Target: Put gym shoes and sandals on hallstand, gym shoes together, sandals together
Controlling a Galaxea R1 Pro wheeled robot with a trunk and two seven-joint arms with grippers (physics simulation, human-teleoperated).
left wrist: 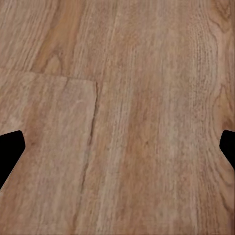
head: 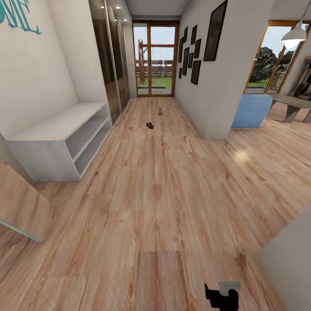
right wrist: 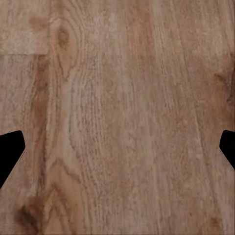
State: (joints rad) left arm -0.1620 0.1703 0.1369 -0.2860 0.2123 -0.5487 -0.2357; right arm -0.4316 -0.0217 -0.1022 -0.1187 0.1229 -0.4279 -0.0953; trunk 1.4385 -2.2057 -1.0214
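Note:
Far down the corridor floor (head: 164,194) lies a small dark brown sandal (head: 150,125). Beyond it, nearer the glass door, sits a tiny white and green gym shoe (head: 160,111). The hallstand (head: 60,138), a low white-grey unit with two open shelf levels, stands against the left wall with nothing on it. In the left wrist view my left gripper (left wrist: 117,152) is open over bare planks, fingertips (left wrist: 10,152) wide apart. My right gripper (right wrist: 117,152) is open the same way over the floor. A black part of my right arm (head: 221,297) shows low in the head view.
A mirror panel (head: 21,211) leans at the near left. Dark wardrobe doors (head: 110,65) line the left wall past the hallstand. A white wall corner (head: 216,108) juts in on the right, with a blue chair (head: 251,110) behind it. A grey surface (head: 289,263) sits at near right.

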